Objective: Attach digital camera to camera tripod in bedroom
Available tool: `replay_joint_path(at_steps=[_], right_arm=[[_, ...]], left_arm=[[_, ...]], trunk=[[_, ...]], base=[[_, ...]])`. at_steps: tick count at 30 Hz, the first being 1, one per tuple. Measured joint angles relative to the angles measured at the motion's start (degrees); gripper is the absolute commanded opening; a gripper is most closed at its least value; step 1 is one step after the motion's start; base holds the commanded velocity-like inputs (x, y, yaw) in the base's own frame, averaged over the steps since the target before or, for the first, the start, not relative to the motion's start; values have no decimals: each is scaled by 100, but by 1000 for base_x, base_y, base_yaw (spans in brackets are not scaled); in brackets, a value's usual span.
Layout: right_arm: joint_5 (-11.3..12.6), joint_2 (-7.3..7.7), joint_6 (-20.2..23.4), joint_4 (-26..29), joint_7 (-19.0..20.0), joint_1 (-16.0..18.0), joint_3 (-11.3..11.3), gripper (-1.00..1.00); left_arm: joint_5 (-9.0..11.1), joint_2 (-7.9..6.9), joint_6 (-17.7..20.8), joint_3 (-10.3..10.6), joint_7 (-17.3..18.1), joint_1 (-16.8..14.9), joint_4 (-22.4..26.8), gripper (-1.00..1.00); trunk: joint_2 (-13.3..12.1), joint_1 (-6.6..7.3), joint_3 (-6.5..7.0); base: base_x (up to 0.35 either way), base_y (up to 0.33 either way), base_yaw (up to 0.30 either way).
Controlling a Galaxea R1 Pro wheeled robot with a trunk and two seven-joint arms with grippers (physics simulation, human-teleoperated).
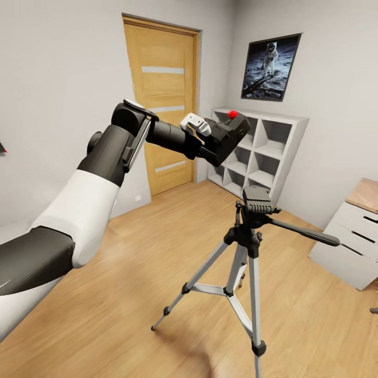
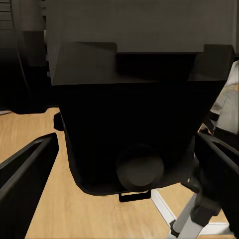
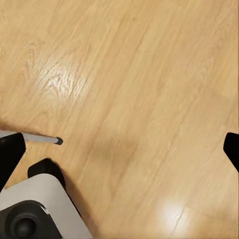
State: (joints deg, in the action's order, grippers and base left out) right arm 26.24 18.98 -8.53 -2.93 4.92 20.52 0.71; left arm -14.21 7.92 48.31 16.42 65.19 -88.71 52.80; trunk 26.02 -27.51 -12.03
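Already holding the camera (image 1: 227,137) in my left tool (image 1: 223,140), clamped on it, up in the air above and just left of the tripod (image 1: 245,247) head. Mounting not done: need to lower and seat it. Right tool (image 3: 119,149) spread wide, empty, over floor (image 3: 139,74).

The robot's left arm (image 1: 79,210) is showing a bulky glossy white shell segment between matte charcoal sleeves, each section rounded and tube-like. A black cylindrical elbow joint (image 1: 128,118) is carrying a flat pale disc cap on its top. Beyond it, a slimmer black forearm tube is leading to a small white-and-grey wrist block (image 1: 195,123). In the left wrist view, the dark wedge-shaped fingers (image 2: 25,184) are appearing matte black. In the right wrist view, a pale grey rounded base housing (image 3: 42,211) with a black circular socket is showing.
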Motion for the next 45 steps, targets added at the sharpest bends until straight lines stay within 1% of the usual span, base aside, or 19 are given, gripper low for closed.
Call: replay_joint_path(at_steps=[1, 2, 4, 17, 25, 30, 33, 37, 38, 39, 41, 42, 45], right_arm=[[0, 2, 0, 0, 70, 0, 0, 100], [-8, 7, -10, -2, 285, 1, 0, 100], [-9, 7, -41, -2, 344, 1, 2, 100], [-13, -8, -116, -2, 398, 1, 7, 100], [-13, -10, -122, -2, 420, 1, 7, 100], [-12, -10, -126, -2, 447, 1, 7, 100], [-12, -10, -140, -3, 449, 1, 7, 100], [-11, -27, -190, -3, 453, 1, 7, 100], [-10, -31, -194, -3, 453, 1, 7, 100], [-6, -44, -203, 3, 454, 1, 11, 100], [-5, -52, -205, 5, 458, 1, 14, 100], [-5, -60, -206, 13, 527, 1, 16, 100], [-4, -65, -207, 19, 543, 1, 15, 100]], left_arm=[[1, 1, 1, -1, 2, 0, -2, -100], [5, 4, 10, 0, 53, 0, -18, -100], [3, 4, 10, 2, 106, 0, -34, -100], [1, -1, 4, 32, 184, 0, -53, -100], [3, -4, -2, 54, 310, 0, -45, -100], [-1, -3, -3, 65, 455, 0, -50, -100], [-5, -6, -2, 70, 484, 0, -52, -100], [-8, -43, 0, 76, 679, 0, -53, -100], [-17, -50, 8, 81, 782, 0, -53, -100], [-40, -73, 38, 98, 913, 1, -56, -100], [-46, -80, 44, 134, 959, 0, -57, -100], [-49, -79, 54, 328, 1056, -5, -51, -100], [-62, -67, 48, 372, 1102, -15, -31, -100]], trunk=[[0, 0, 4], [0, 0, 6], [0, 0, 8], [0, 0, 10], [0, 0, 10], [0, 0, 10], [0, 0, 10], [0, 0, 10], [0, 0, 10], [0, 0, 10], [0, 0, 10], [0, 0, 10], [0, 0, 10]], base=[[0, 0, -48], [0, 0, -38], [0, 0, -22], [0, 0, -4], [0, 0, 0], [0, 0, 0], [0, 0, 0], [0, 0, 0], [0, 0, 0], [0, 0, 0], [0, 0, 0], [0, 0, 0], [0, 0, 0]])
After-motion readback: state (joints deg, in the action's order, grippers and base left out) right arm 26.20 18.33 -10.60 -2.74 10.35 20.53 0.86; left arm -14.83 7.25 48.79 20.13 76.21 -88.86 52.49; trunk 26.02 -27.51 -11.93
